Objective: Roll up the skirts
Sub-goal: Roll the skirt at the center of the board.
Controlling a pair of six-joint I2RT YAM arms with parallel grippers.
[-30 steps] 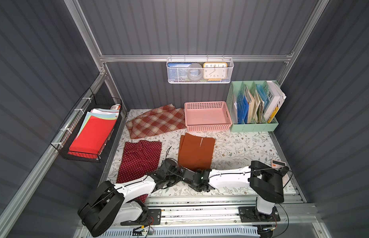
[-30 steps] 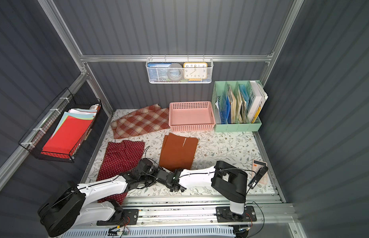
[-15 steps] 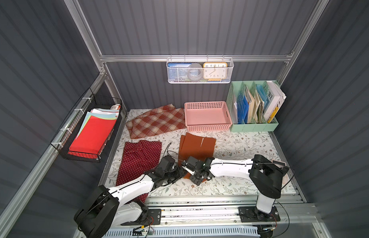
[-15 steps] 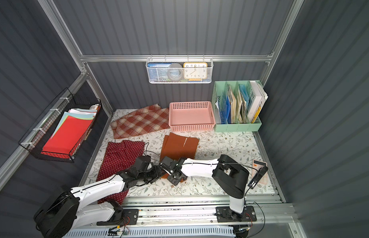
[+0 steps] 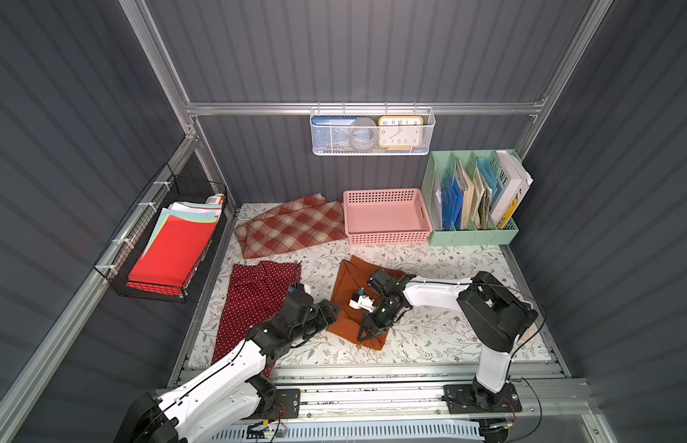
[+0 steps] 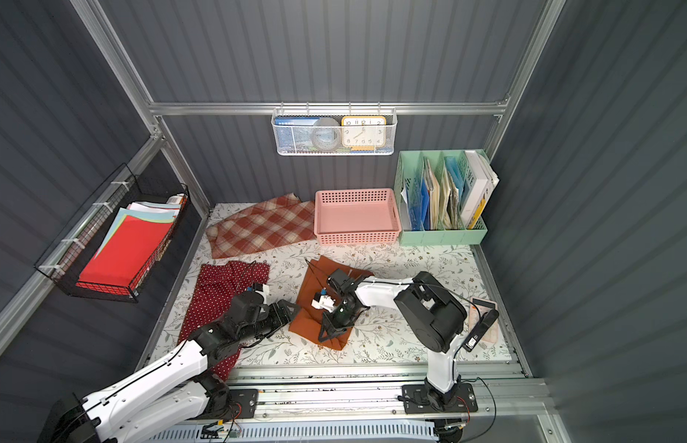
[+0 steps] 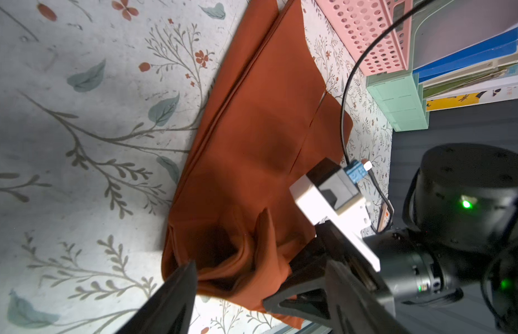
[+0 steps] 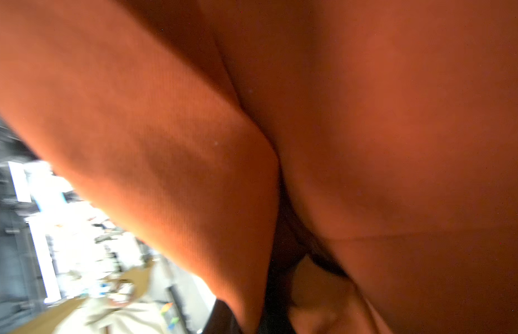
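Both top views are evenly lit from overhead, sharp, edges bowed. Right wrist view is soft: rust-orange skirt (image 8: 367,115) out of focus, background blown white. Left wrist view is crisp, soft shadows on floral mat (image 7: 78,144).

Bare mat (image 5: 430,333) right of rust skirt (image 5: 340,295); pink basket (image 5: 386,239), green file rack (image 5: 472,237) block back.

Dark ribbed walls (image 5: 372,57), floral tabletop (image 5: 430,337)

Plaid skirt (image 5: 292,226), polka-dot skirt (image 5: 253,299) spread flat; rust-orange skirt (image 5: 347,291), near edge bunched.
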